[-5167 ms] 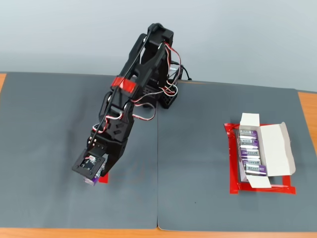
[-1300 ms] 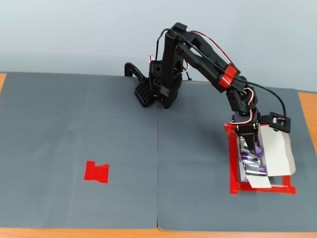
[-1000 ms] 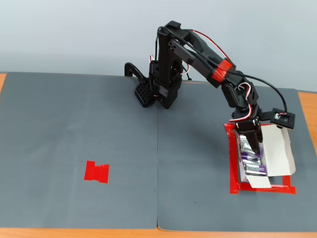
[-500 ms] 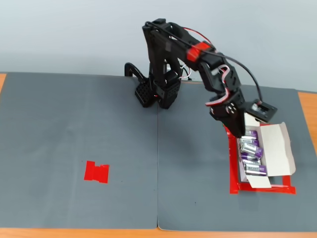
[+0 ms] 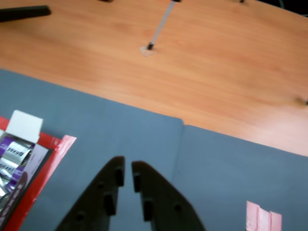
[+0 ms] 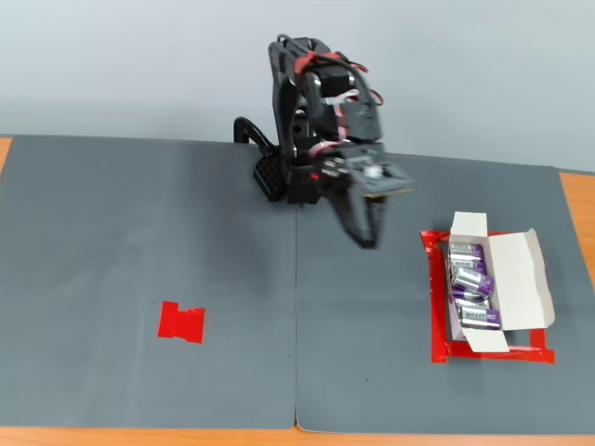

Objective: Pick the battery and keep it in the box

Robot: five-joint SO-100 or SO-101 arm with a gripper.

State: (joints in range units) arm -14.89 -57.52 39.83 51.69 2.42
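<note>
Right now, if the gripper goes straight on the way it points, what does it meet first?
Probably the bare grey mat. The gripper points down at it in the wrist view, with nothing between. The box lies off to the side. Depth is unclear.

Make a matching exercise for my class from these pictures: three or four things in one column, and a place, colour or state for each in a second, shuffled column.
Things:
1. gripper
2. box
3. small red tape patch
4. batteries

Descriptions:
A. lying in a row inside the carton
B. white, flaps open, inside a red tape frame
C. bare on the left mat in the fixed view
D. empty, raised above the mat

Pairs: 1-D, 2-B, 3-C, 4-A
</note>
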